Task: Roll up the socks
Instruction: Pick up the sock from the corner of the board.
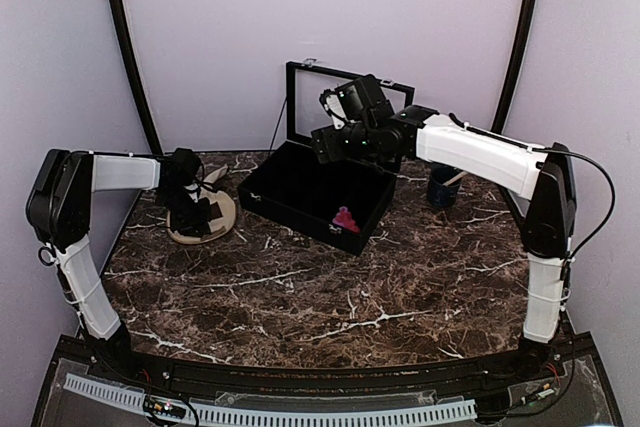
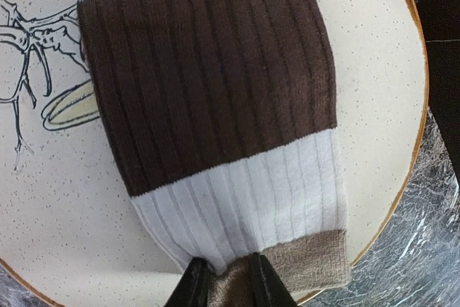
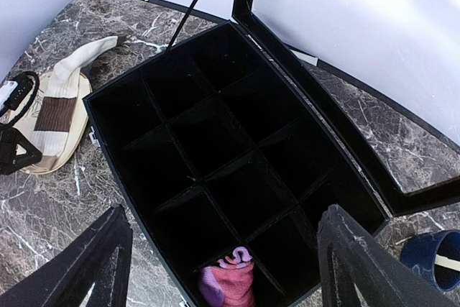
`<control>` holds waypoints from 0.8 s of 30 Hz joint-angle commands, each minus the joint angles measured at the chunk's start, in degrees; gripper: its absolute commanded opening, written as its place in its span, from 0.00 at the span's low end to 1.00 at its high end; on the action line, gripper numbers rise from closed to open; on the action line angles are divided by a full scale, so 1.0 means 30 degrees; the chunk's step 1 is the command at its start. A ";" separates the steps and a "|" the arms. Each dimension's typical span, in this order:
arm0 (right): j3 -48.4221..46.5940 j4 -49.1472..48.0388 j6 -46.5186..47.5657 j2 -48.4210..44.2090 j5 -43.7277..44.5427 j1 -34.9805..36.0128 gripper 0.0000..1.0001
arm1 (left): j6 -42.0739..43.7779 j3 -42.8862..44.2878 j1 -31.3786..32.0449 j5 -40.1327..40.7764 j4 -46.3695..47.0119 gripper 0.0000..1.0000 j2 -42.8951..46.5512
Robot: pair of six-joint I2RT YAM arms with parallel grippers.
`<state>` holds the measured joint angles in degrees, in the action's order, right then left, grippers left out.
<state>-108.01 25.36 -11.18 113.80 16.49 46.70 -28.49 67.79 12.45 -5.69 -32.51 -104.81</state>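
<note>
Soft, even light fills the place, and nothing throws a hard shadow on the dark, white-veined marble bench. The pale lilac wall glows bright. From above, the dark pole on the left bows with the curve of the lens. The black divided box swallows light, so its cells are barely readable. Up close, the cream and brown ribbed sock is crisp, while the left claw at the frame's edge goes soft.
</note>
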 commanded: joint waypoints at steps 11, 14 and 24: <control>-0.0502 -0.0254 0.0086 0.0023 -0.0204 -0.0160 0.82 | 0.0462 -0.1181 0.0186 -0.1356 -0.2187 0.00 -0.1394; -0.0579 -0.0227 0.0136 -0.0022 -0.0194 -0.0156 0.82 | 0.0336 -0.1009 0.0186 -0.1034 -0.2150 0.00 -0.0699; -0.1071 0.0098 0.0240 -0.0037 -0.0139 -0.0162 0.82 | 0.0076 0.0959 0.0164 -0.0567 -0.2933 0.00 0.1528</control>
<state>-108.88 26.28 -10.98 113.80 16.25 46.50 -27.66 68.93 12.29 -6.63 -34.68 -104.55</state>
